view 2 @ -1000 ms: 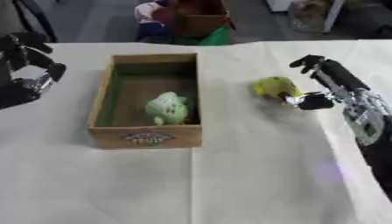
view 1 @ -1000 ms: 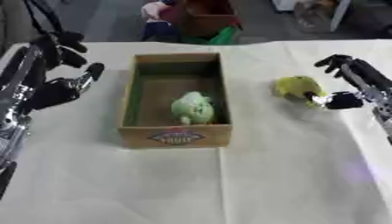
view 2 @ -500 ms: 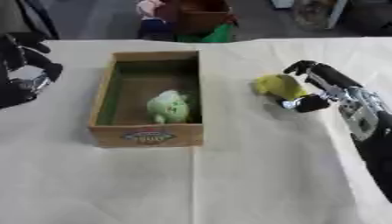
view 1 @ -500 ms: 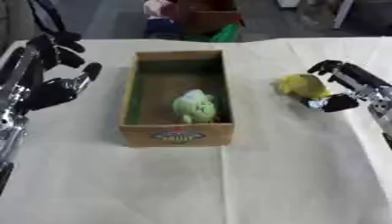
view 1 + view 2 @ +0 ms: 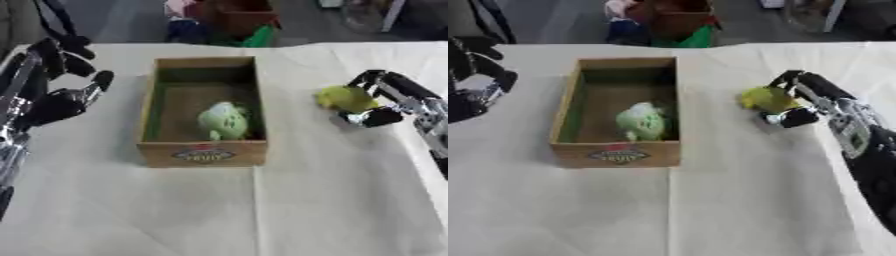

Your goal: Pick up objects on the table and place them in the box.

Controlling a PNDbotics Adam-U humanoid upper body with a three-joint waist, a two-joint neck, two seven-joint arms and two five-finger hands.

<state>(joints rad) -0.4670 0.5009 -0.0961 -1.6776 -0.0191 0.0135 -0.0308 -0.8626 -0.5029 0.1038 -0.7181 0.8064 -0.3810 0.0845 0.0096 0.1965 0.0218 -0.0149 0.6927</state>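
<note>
- Since 1 second ago, the right hand (image 5: 385,102) has closed in from beside the yellow-green object (image 5: 346,97) until its fingers curl over the far side and its thumb sits at the near side.
- Contact on the side turned away from the camera is hidden by the fingers, so how much of the object they grasp cannot be made out.
- That object is a soft-edged yellow-green lump lying on the white tablecloth (image 5: 332,200), to the right of the cardboard box (image 5: 203,152) and clear of its wall; its exact kind is hard to tell.
- Inside the box lies 1 pale green object (image 5: 224,120), rounded and leafy-looking, toward the near right part of the floor; its underside is hidden.
- A red, white and blue label on the box's near wall reads "FRUIT".
- At the left edge, the left hand (image 5: 61,95) hangs above the cloth, well apart from the box, fingers spread and holding nothing; in the right eye view it is mostly cut off by the frame.
- Beyond the table's far edge, a brown crate (image 5: 677,17) with green and pink things around it is partly cut off.
</note>
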